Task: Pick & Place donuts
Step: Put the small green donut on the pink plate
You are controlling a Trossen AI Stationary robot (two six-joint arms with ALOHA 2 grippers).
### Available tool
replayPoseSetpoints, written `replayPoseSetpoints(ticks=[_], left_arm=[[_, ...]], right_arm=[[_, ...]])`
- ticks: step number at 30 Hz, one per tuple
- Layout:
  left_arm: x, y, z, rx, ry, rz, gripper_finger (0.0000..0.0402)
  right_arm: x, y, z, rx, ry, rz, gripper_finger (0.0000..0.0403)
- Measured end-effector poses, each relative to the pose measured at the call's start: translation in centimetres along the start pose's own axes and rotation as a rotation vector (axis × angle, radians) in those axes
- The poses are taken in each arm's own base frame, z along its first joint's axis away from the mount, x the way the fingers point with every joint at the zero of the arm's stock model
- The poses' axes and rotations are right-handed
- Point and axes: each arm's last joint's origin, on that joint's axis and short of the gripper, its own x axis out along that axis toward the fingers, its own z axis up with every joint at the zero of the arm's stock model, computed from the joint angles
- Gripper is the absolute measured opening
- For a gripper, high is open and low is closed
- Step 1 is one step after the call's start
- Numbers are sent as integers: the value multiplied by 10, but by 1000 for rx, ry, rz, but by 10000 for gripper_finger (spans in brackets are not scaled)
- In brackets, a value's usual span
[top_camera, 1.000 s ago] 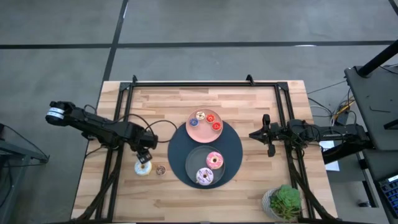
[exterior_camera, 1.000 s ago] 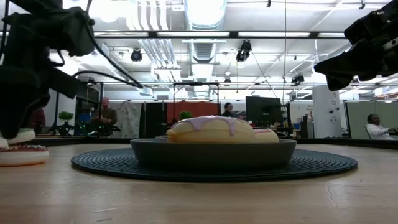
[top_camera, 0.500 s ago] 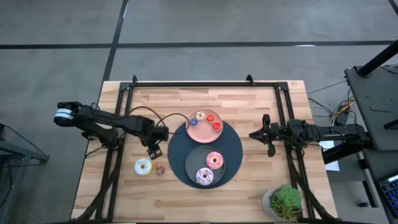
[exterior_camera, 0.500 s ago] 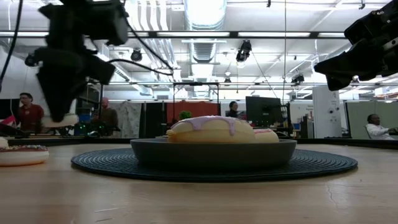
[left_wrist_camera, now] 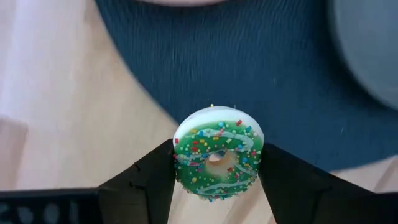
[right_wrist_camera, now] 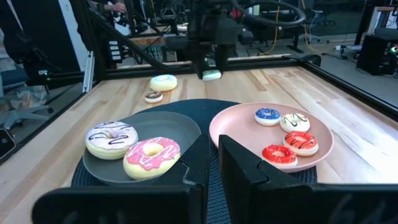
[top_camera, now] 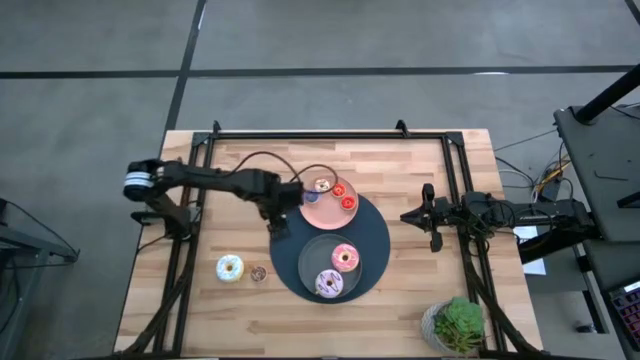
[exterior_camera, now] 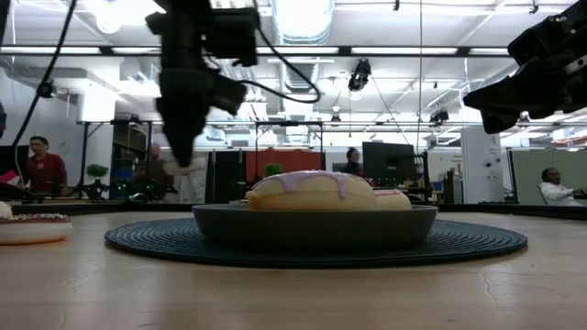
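My left gripper [top_camera: 283, 216] is shut on a tiny green-frosted donut [left_wrist_camera: 217, 160] above the left edge of the round dark mat [top_camera: 285, 250]; it also shows in the right wrist view [right_wrist_camera: 211, 75]. The pink plate [top_camera: 312, 214] holds several tiny donuts, red, blue and white. The dark grey plate [top_camera: 310, 262] holds the pink donut [top_camera: 345, 257] and the lilac donut [top_camera: 329, 285]. The white sprinkled donut [top_camera: 230, 268] and a tiny tan one [top_camera: 258, 273] lie flat on the table at the near left. My right gripper [top_camera: 405, 215] waits shut at the table's right, empty. My left gripper pinches the tiny green donut by two opposite sides of its outer rim [left_wrist_camera: 180, 163] between its two fingers [left_wrist_camera: 152, 180]. The fingers come from above, pointing down. The donut is lifted clear of the table and mat, its frosted face toward the wrist camera.
A green potted plant [top_camera: 458, 325] stands at the table's near right corner. A black frame [top_camera: 330, 133] runs along the far edge and both sides. Bare wood lies between the mat and the right arm. People show in the room beyond the table.
My left gripper has risen from beside the white sprinkled donut at the near left and gone toward the right and far edges, to the mat's left edge by the pink plate, carrying the tiny green donut clear of the table.
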Motion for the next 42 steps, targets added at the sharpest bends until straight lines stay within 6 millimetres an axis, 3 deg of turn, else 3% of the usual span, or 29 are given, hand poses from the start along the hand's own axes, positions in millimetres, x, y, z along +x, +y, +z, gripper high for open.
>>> replayPoseSetpoints(ticks=[16, 42], left_arm=[[1, -3, 81, 73, -89, -10, 190], [37, -15, 146, 143, -142, -63, 190]], right_arm=[[0, 0, 0, 0, 0, 0, 29], [0, 0, 0, 0, -1, 0, 29]])
